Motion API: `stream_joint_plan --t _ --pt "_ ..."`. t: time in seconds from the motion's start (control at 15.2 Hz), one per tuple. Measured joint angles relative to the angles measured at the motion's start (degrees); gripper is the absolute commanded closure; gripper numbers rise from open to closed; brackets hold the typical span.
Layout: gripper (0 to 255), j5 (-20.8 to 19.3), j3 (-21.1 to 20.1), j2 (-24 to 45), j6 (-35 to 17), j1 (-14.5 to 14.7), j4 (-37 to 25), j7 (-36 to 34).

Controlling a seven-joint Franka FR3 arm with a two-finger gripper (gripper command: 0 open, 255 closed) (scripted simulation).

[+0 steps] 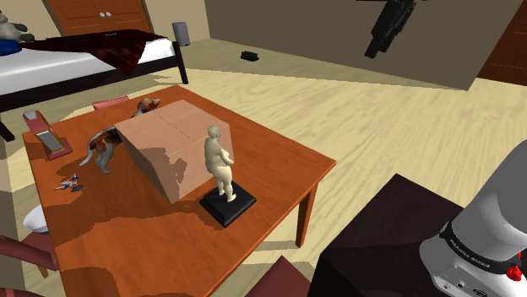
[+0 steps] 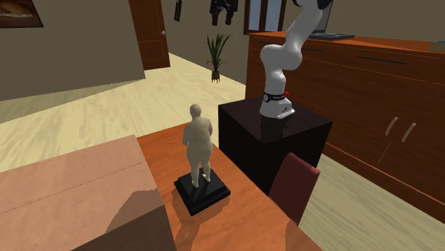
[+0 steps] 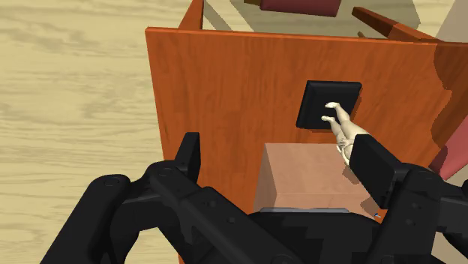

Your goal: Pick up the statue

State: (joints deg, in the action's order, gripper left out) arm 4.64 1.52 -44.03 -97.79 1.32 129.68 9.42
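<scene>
So the statue [image 1: 221, 163], a pale beige standing figure on a flat black square base, is upright on the tabletop [image 1: 279, 160], close to the edge that faces the robot's stand [image 2: 278, 135]. It's just beside the end of a big cardboard box [image 1: 165, 139] that lies across the middle of the tabletop. I can't tell whether the base actually touches the box. The gripper [image 3: 276, 142] is way up above all this, nowhere near the statue, and its two black fingers [image 3: 189, 154] are spread wide apart with nothing between them. In the wrist view you look straight down past them onto the box and the black base, with the figure sticking out toward the finger on that side. Further along the tabletop, on the far side of the box from the statue, there's a little brown-and-white toy animal [image 1: 101, 152], and past that, near the far edge, a red and grey thing [image 1: 42, 133] that looks like a stapler. A dark red chair [image 2: 296, 185] sits tucked in at the edge near the stand, between stand and table.
</scene>
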Motion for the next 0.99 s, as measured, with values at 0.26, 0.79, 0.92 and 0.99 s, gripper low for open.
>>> stream_joint_plan --t 0.26,0.79,0.92,0.99 --pt "0 0.96 -1.55 0.87 -3.76 0.58 2.12 -1.26" --pt "0 4.48 -8.78 6.93 -18.73 3.08 7.61 -7.10" --pt "0 5.16 -10.72 8.89 -22.74 3.68 8.77 -8.63" --pt "0 5.37 -11.74 10.38 -24.47 3.90 8.51 -9.51"
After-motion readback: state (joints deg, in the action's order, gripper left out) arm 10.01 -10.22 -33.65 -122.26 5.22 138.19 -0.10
